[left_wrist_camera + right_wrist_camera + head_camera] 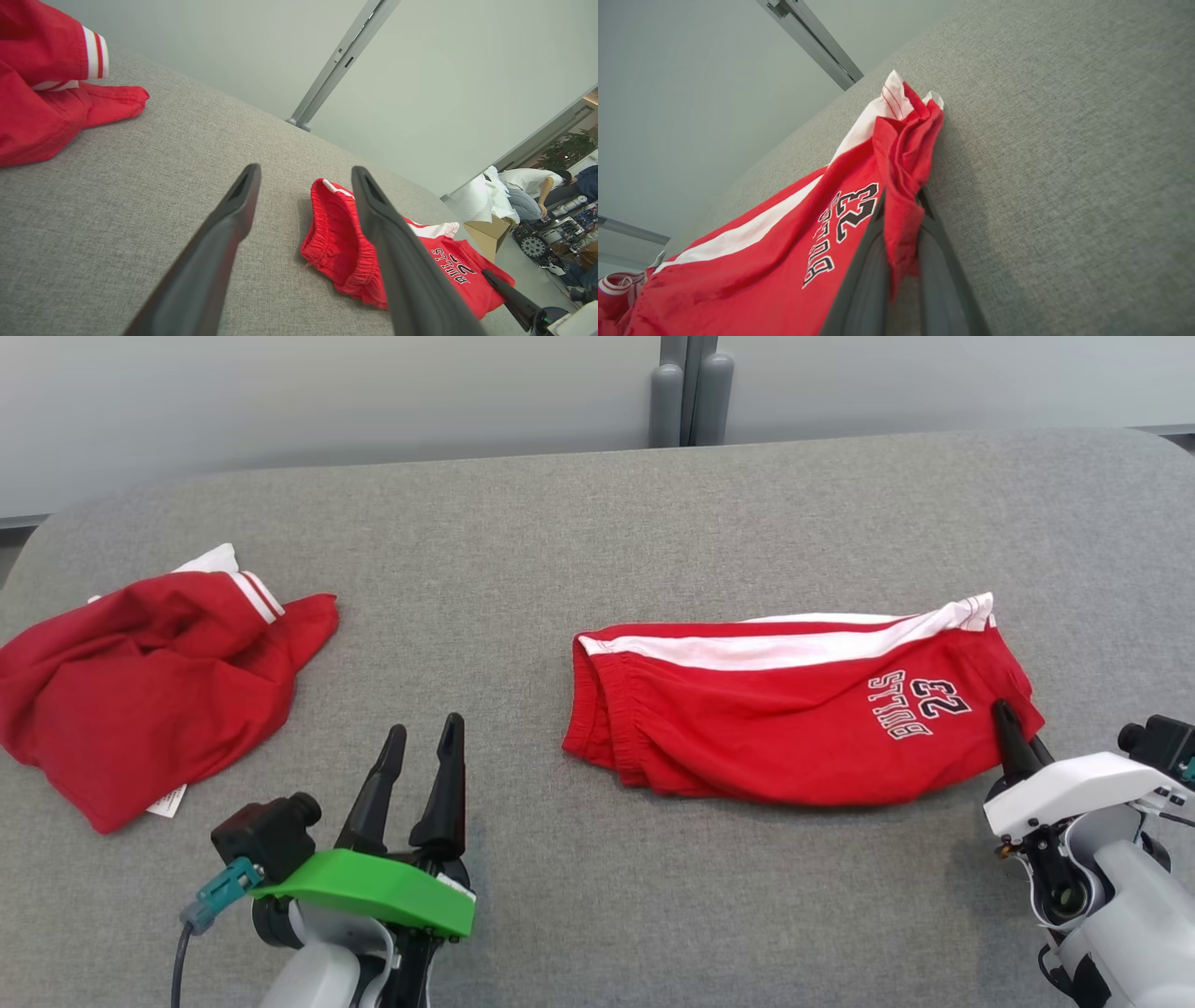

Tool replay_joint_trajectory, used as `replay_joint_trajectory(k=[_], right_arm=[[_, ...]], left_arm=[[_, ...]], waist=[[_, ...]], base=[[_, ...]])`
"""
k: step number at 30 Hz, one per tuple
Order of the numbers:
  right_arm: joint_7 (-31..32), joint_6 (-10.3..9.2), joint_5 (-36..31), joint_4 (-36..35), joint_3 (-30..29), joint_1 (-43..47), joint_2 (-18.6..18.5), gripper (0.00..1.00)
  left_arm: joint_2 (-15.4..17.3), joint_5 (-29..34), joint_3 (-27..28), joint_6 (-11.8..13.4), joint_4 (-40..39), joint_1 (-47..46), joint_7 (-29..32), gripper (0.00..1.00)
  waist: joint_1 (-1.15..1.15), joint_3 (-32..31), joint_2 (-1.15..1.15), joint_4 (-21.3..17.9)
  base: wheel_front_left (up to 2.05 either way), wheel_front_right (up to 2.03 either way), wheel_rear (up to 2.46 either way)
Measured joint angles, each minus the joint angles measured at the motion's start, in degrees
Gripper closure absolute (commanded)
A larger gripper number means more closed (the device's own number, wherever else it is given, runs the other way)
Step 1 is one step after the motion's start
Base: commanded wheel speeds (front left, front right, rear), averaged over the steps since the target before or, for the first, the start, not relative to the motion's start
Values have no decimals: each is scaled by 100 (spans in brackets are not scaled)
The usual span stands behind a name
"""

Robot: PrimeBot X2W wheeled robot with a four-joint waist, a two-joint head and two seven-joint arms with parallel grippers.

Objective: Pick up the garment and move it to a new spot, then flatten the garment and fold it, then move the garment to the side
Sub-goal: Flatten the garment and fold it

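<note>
Folded red shorts (794, 709) lie right of centre on the grey table (597, 523): the head view puts the right gripper (1006, 717) at their hem, its wrist view shows it pinching that fabric, and the left gripper (425, 733) stands spread.

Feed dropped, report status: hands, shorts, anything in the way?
Right hand shut on shorts, leg end. Left hand open, empty. Other red garment far left, apart.

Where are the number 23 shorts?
Head view: the shorts lie right of centre on the grey surface, their right end pinched by the right gripper.
</note>
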Motion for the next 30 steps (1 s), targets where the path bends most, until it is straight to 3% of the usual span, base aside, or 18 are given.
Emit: replay_joint_trajectory(k=[15, 30], right_arm=[[0, 0, -702, -647, 58, 38, -62, 100], [209, 0, -1485, -1214, 1541, -392, 208, 100]], left_arm=[[0, 0, -62, 4, -93, 105, 26, 0], [-16, -5, -193, 36, -129, 333, 78, 0]], waist=[[0, -130, 0, 139], [0, -388, 0, 724]], base=[[0, 0, 0], [0, 0, 0]])
